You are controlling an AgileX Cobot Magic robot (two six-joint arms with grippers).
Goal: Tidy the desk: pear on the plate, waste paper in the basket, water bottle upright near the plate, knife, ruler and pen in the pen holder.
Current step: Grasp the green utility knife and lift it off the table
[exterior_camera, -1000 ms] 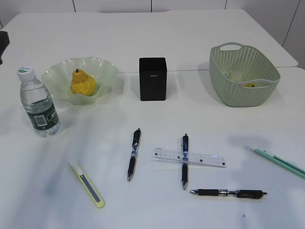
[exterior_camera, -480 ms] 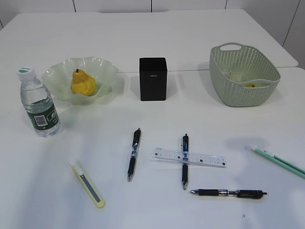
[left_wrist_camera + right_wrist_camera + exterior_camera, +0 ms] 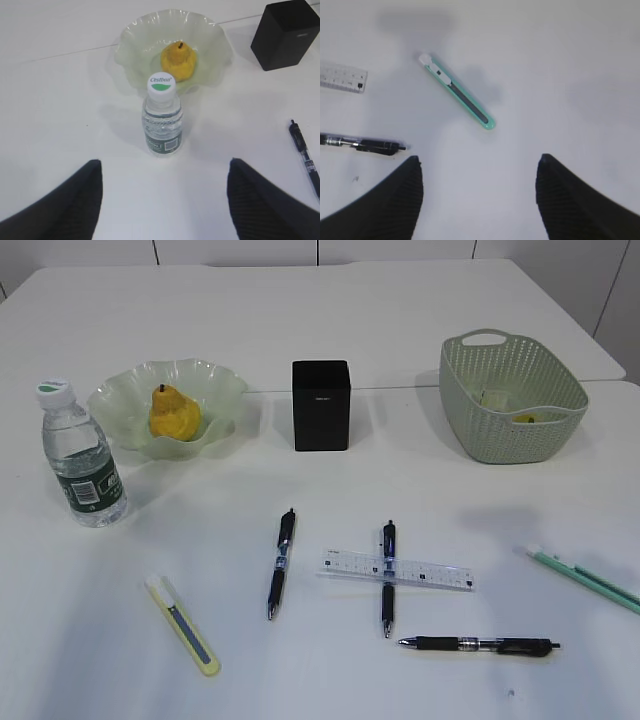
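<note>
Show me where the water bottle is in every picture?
Exterior view: the water bottle stands upright at the far left, just left of the plate.
Left wrist view: the bottle is in the middle, in front of the plate.
Right wrist view: not there.
Shared landmark: the yellow pear on the plate.

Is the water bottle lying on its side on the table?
No, the water bottle stands upright on the table, cap on top, just left of the plate holding the pear.
</note>
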